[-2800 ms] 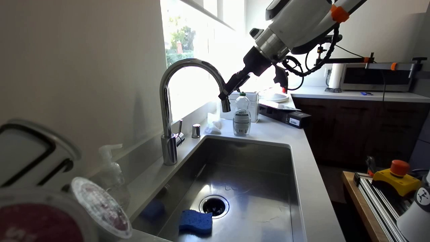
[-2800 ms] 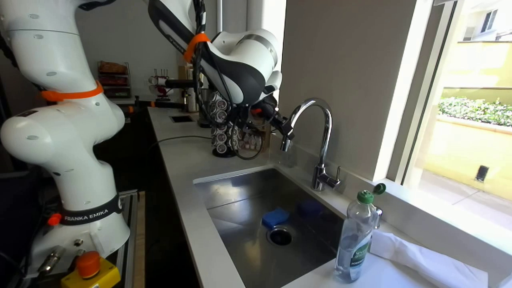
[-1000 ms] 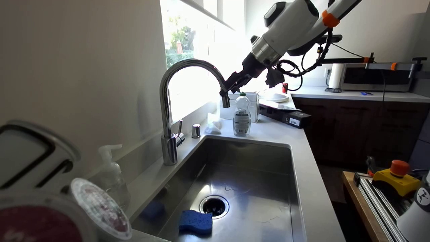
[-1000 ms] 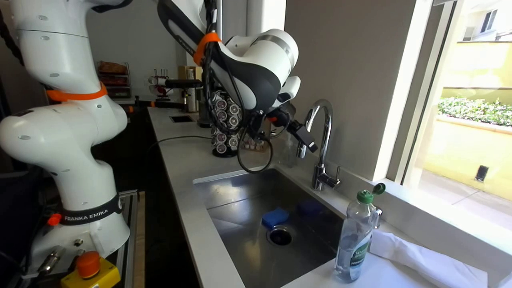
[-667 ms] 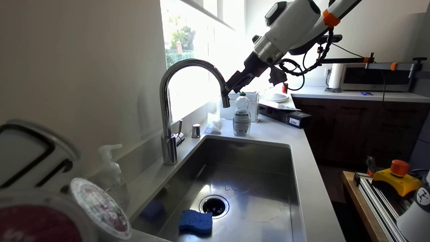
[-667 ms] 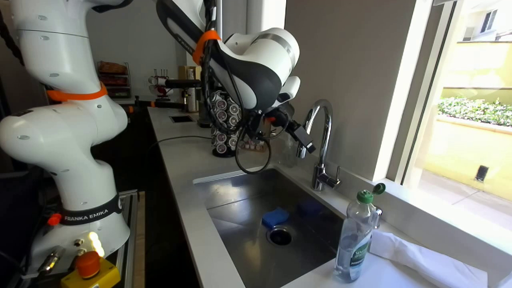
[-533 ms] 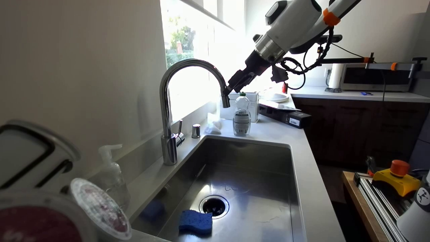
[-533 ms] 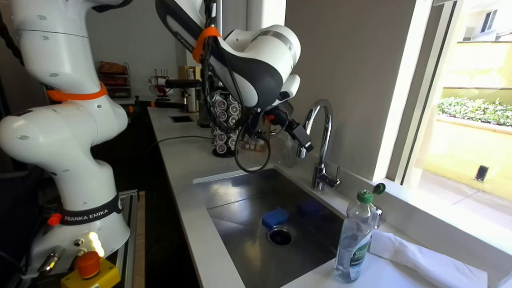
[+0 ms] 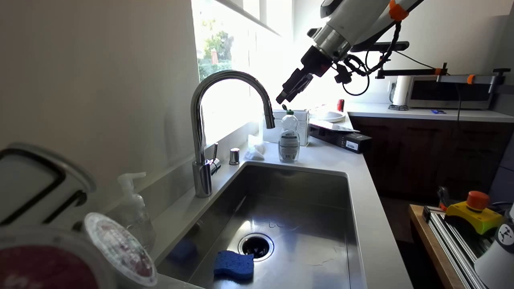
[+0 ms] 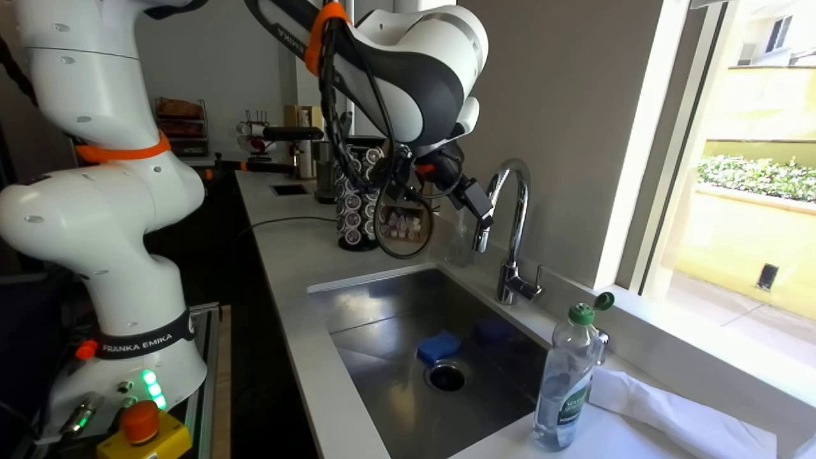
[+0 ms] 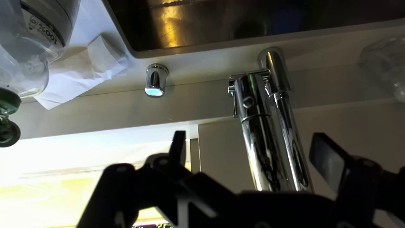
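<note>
My gripper [image 9: 282, 98] is black and hangs tilted down above the far end of the sink, just apart from the chrome faucet [image 9: 197, 132]. Near the spout in the other camera angle, the gripper [image 10: 487, 223] overlaps the faucet [image 10: 521, 210] from view. In the wrist view the jaws stand wide, and the gripper [image 11: 250, 134] frames the faucet's spout [image 11: 253, 101] without gripping it. A clear dish soap bottle [image 10: 564, 389] with a flipped-up green cap stands on the counter. A blue sponge [image 9: 234, 265] lies by the drain in the steel sink [image 9: 305, 216].
Crumpled white paper [image 10: 682, 411] lies behind the bottle. A chrome cap [image 11: 156, 79] sits beside the faucet. A pump bottle [image 9: 134, 208] and a pod carousel [image 10: 360, 217] stand past the sink's other end. A long black box [image 9: 341, 138] rests on the counter; a window borders the counter.
The faucet's spout has swung a little to the side since the earliest frames. In the last half second my gripper has risen and backed away from it, with its jaws wide.
</note>
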Motion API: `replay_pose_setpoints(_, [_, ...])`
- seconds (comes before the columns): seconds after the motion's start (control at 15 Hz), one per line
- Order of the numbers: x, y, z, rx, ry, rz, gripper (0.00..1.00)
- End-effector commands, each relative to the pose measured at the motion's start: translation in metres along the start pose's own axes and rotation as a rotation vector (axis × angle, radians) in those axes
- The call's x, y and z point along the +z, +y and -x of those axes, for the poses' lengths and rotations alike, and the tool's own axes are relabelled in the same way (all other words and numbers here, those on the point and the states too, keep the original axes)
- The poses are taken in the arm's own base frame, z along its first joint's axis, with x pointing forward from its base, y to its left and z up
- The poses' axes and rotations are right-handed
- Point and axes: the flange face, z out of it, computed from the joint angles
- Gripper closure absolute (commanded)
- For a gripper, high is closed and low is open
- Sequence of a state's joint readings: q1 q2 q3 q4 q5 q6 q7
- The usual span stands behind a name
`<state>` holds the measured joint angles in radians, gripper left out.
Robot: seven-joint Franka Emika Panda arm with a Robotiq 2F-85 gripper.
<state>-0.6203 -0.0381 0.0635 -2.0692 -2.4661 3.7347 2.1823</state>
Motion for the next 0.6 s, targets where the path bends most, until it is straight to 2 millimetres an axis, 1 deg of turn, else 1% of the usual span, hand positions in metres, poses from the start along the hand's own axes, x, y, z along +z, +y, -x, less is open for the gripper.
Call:
replay_pose_setpoints(0.0, [-0.019,0.017,-0.009,-0.026,-0.015,0.004,0.0])
replay_pose_setpoints(0.27, [-0.033,0.044,-0.023,-0.028,0.001,0.032,0.0])
replay_pose_setpoints(0.33, [-0.034,0.053,-0.02,-0.02,0.012,0.033,0.0])
replay_pose_setpoints(0.4, [-0.036,0.058,-0.025,-0.013,0.013,0.039,0.0])
replay_pose_setpoints(0.53, [-0.025,0.065,-0.031,0.014,0.019,0.047,0.0])
